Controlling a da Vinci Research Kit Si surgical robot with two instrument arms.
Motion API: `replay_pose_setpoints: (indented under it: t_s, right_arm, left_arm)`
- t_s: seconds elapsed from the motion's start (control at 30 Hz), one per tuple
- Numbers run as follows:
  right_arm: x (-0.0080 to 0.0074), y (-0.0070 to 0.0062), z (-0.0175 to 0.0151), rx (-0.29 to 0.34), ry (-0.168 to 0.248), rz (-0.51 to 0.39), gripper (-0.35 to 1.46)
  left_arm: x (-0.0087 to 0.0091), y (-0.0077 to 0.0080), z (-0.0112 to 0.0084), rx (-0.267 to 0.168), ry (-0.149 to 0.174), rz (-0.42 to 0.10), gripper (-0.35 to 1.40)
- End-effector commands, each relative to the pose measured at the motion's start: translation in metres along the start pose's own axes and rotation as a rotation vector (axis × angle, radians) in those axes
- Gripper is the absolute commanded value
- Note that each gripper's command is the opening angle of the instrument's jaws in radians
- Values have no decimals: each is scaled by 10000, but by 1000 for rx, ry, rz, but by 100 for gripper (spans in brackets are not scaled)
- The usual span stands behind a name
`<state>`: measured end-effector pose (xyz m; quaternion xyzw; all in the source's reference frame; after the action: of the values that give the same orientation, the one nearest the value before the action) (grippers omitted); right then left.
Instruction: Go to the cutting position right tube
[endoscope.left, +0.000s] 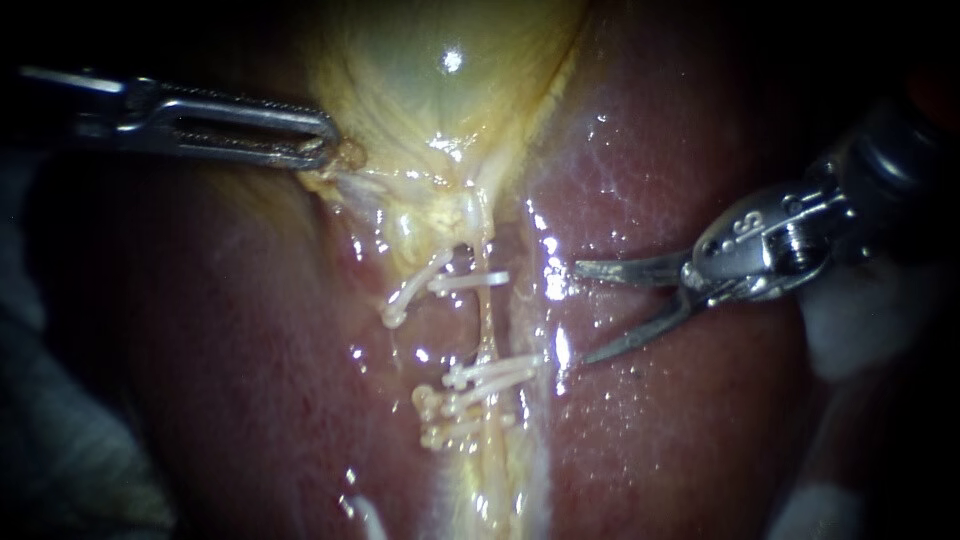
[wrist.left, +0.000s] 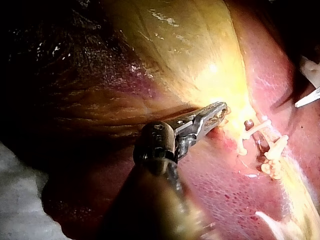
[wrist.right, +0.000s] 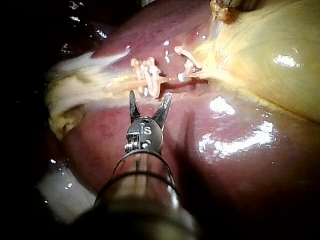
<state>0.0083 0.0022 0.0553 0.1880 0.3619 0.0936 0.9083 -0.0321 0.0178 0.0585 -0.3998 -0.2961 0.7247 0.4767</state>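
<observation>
My right instrument (endoscope.left: 582, 314) comes in from the right with its two thin blades open, tips just right of the clipped tubes and not touching them. The right tube (endoscope.left: 487, 322) runs down as a thin pale strand between an upper white clip (endoscope.left: 470, 282) and a lower cluster of clips (endoscope.left: 485, 380). In the right wrist view the open blades (wrist.right: 150, 106) stand just short of the clips (wrist.right: 147, 75), with the tube (wrist.right: 170, 80) ahead of them. My left instrument (endoscope.left: 328, 150) is shut on the edge of the yellow gallbladder (endoscope.left: 440, 80), as the left wrist view (wrist.left: 217, 111) also shows.
Red-brown liver (endoscope.left: 680, 420) lies on both sides of the clipped strand. Another white clip (endoscope.left: 405, 295) sits on the left tube. White gauze (endoscope.left: 850, 330) lies under my right instrument's shaft, and pale cloth (endoscope.left: 60, 470) shows at the lower left.
</observation>
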Motion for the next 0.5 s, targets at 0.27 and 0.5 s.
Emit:
replay_pose_setpoints:
  t_s: [0.27,0.5]
  right_arm:
    - [3,0,3,10,1,1,145]
    - [11,-1,20,49,2,4,145]
  left_arm:
    - [11,16,-46,7,2,-10,-35]
    - [14,28,-57,11,8,-16,-35]
